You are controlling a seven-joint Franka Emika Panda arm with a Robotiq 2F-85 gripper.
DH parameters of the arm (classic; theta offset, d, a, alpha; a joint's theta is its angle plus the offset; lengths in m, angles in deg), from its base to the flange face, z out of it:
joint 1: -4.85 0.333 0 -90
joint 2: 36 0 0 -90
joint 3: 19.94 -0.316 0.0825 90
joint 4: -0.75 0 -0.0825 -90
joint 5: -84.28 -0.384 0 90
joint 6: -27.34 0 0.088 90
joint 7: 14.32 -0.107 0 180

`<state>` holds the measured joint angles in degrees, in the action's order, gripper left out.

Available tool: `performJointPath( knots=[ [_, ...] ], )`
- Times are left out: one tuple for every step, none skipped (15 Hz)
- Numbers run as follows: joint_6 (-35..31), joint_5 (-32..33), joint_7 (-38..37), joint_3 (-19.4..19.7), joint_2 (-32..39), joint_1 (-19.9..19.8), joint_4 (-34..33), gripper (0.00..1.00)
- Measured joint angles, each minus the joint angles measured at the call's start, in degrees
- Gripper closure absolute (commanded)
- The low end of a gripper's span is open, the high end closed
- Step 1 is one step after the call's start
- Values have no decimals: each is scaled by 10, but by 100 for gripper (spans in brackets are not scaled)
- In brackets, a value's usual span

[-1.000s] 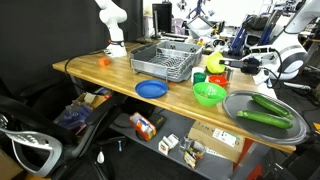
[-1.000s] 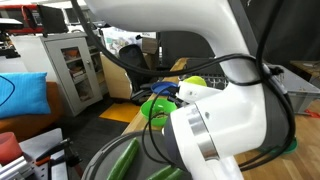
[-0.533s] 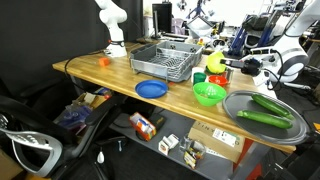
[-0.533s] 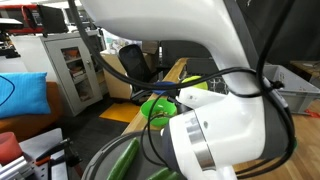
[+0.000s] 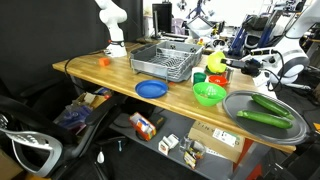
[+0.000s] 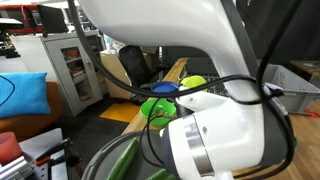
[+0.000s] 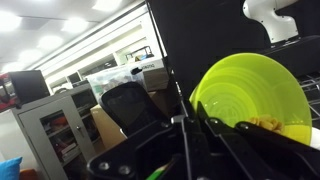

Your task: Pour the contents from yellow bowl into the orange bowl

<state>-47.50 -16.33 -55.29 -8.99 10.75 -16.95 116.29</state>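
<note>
At the right of the wrist view, the yellow bowl (image 7: pixel 250 95) is held tilted on edge, its rim pinched by the clenched gripper (image 7: pixel 195 126); in an exterior view it is raised close by the orange bowl (image 5: pixel 200 77).

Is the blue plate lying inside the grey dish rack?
No, the blue plate lies flat on the table, outside the dish rack.
</note>
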Motion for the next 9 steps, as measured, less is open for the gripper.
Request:
performJointPath(
  knots=[
    [5,0,-1,0,2,0,0,99],
    [9,0,-2,0,4,-1,0,99],
    [10,0,-3,0,4,-1,0,99],
    [11,0,-4,0,4,-1,0,99],
    [11,-1,-4,0,4,-2,0,99],
    [12,-1,-5,0,4,-2,0,99],
    [12,-1,-5,0,5,-2,0,99],
    [12,-1,-6,0,5,-2,0,99],
    [12,-1,-7,0,6,-2,-1,99]
  ],
)
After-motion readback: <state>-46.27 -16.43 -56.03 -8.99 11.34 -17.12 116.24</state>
